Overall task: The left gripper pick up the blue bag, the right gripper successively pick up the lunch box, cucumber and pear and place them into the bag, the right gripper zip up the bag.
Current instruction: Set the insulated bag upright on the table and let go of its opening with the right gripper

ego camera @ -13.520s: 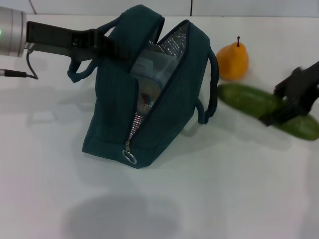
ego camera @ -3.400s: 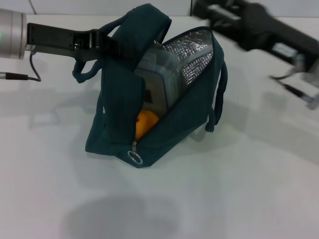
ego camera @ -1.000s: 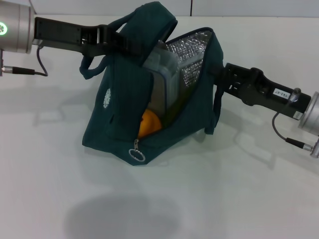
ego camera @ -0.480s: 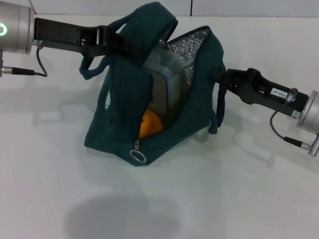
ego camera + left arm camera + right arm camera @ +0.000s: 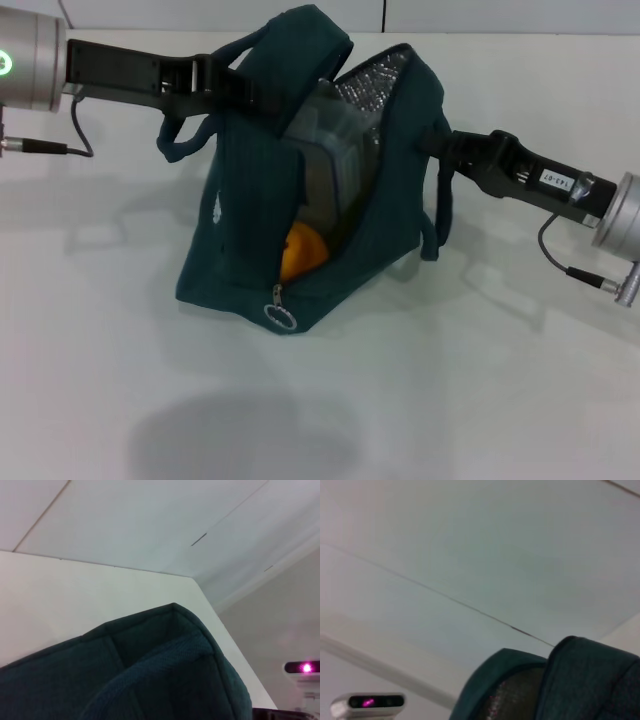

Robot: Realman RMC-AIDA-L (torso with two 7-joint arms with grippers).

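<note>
Since half a second ago your right pincer (image 5: pixel 440 145) has pressed a little further into the far wall of the blue bag (image 5: pixel 250 260), and the foil-lined mouth has narrowed; the cucumber and pear that lay on the bench (image 5: pixel 480 380) earlier are gone from it.

Your left pincer (image 5: pixel 235 85) is clamped on the bag's left wall by the near loop handle, holding the bag upright and slightly tilted. The right pincer sits against the bag's outer side by the other handle; whether its fingers are spread or closed you cannot tell, since the fabric hides them.

Inside the opening you can see the lunch box (image 5: pixel 335 160) standing on edge and the pear (image 5: pixel 300 252) low down near the zipper end. The cucumber does not show; it is probably deeper in the bag.

By that reading, loading is done. What remains is the zipping: the ring pull (image 5: pixel 281 315) still hangs at the bottom front corner, well apart from the right pincer.
</note>
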